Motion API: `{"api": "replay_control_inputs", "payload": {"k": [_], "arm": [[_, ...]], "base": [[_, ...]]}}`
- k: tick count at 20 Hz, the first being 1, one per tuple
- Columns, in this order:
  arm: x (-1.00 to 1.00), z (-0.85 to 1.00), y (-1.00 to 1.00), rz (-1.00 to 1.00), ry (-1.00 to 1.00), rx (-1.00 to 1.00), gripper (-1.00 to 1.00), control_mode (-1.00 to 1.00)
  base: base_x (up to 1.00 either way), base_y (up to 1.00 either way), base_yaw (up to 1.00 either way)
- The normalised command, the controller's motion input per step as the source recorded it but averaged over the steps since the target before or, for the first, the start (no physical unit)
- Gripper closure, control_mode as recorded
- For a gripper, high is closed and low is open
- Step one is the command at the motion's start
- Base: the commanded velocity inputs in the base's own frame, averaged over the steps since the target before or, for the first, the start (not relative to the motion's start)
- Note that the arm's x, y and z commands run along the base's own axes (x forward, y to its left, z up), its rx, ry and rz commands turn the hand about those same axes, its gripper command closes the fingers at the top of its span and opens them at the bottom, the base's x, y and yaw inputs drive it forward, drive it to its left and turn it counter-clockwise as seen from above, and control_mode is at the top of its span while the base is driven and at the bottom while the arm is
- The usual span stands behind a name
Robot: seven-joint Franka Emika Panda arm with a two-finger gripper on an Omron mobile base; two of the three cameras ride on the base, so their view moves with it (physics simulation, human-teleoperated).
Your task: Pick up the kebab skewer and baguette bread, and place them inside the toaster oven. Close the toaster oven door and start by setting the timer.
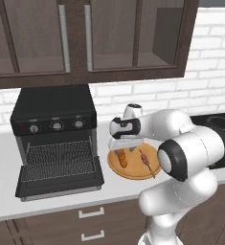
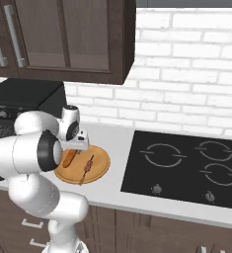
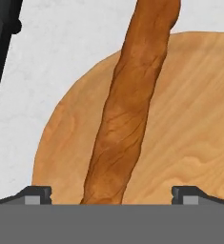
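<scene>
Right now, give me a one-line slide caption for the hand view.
Open gripper poised above the baguette bread lying on the wooden plate, fingertips straddling the loaf.

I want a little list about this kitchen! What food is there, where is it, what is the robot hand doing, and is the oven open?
food: baguette bread and kebab skewer
where: side by side, apart, on the round wooden plate
plate spot: on the counter, between the toaster oven and the stove
robot hand: gripper open, over the baguette bread, holding nothing
oven door: toaster oven door folded down, open
inside oven: wire rack, no food on it
</scene>
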Motion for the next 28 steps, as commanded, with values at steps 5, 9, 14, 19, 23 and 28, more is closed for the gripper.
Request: {"api": "replay_control_inputs", "payload": {"k": [5, 9, 14, 19, 23, 28], "arm": [[0.13, -0.36, 0.09, 0.02, 0.0, 0.0, -1.0, -1.0], [0.07, -0.21, 0.03, 0.0, 0.0, 0.0, -1.0, -1.0], [0.14, -0.05, 0.13, 0.0, 0.0, 0.0, -1.0, -1.0], [0.0, -0.08, 0.02, 0.0, 0.0, 0.0, -1.0, -1.0], [0.0, -0.16, 0.0, 0.0, 0.0, 0.0, -1.0, -1.0], [0.0, -0.05, 0.0, 0.0, 0.0, 0.0, 1.0, -1.0]], "base": [[0.0, 0.0, 0.0], [0.0, 0.0, 0.0], [0.0, 0.0, 0.0], [0.0, 0.0, 0.0], [0.0, 0.0, 0.0], [0.0, 0.0, 0.0]]}}
